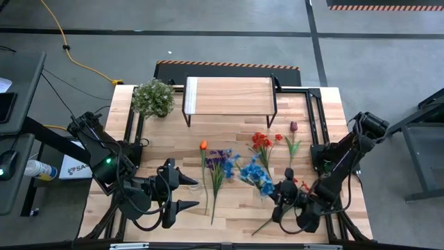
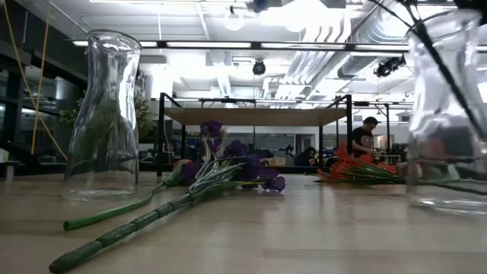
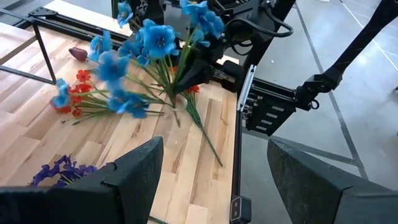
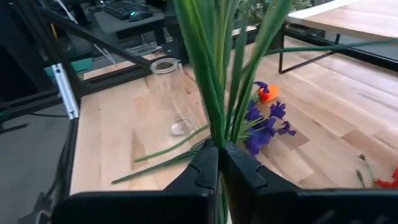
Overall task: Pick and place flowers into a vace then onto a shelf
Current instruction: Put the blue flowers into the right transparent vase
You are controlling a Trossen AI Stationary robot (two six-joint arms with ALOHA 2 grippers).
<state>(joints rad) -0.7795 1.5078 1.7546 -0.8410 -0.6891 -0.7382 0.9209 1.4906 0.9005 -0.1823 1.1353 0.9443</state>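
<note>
Blue flowers (image 3: 146, 56) being clenched at the stems by the right gripper (image 4: 219, 163), blooms lifting clear of the table's near right part. Sitting well off toward the left arm: glass vase (image 4: 169, 93), upright, mouth up. Waiting spread and empty just beside it: left gripper (image 1: 182, 193).
</note>
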